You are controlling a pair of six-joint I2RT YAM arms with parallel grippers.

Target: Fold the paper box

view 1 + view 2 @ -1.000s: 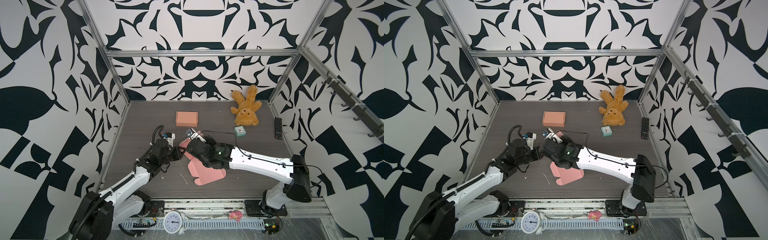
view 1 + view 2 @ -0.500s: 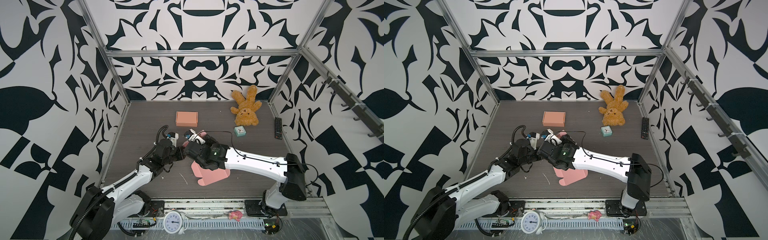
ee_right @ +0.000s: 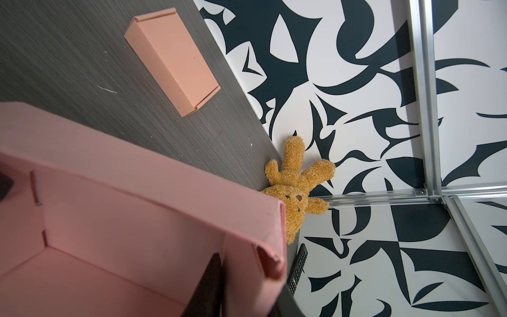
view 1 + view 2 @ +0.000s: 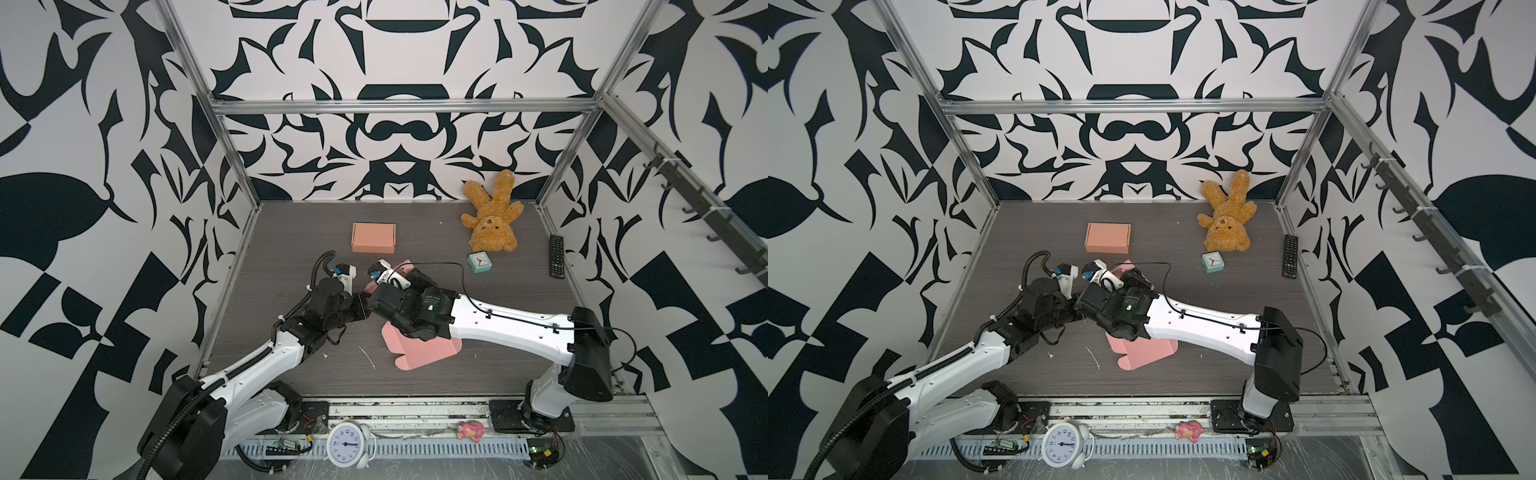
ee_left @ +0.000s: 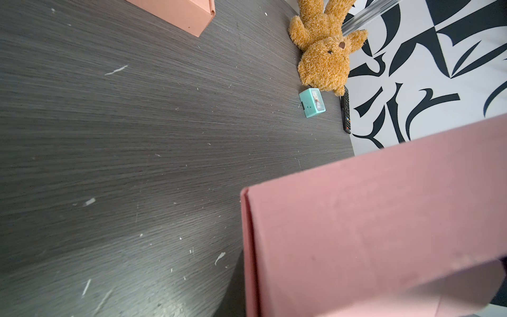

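Observation:
The pink paper box [image 4: 419,353] [image 4: 1142,353] sits mid-table, partly folded, with a flat flap lying toward the front. My left gripper [image 4: 365,308] [image 4: 1077,311] meets its left side, and in the left wrist view a pink wall [image 5: 370,219] fills the space at the jaws. My right gripper [image 4: 415,277] [image 4: 1136,277] [image 3: 247,296] is shut on an upright wall of the box [image 3: 123,219]. One dark finger [image 3: 210,288] shows inside that wall and the other outside it. The arms hide most of the box's raised part in both top views.
A closed orange box [image 4: 373,237] lies behind the arms. At the back right are a brown plush bear [image 4: 492,224], a small teal clock [image 4: 478,262] and a black remote [image 4: 556,256]. A white alarm clock [image 4: 348,444] and pink toy [image 4: 470,430] sit on the front rail.
Both grippers have kept hold of the box. The left gripper has crept slightly right, the right wrist has swung a little left, and the box's front flap has shifted slightly.

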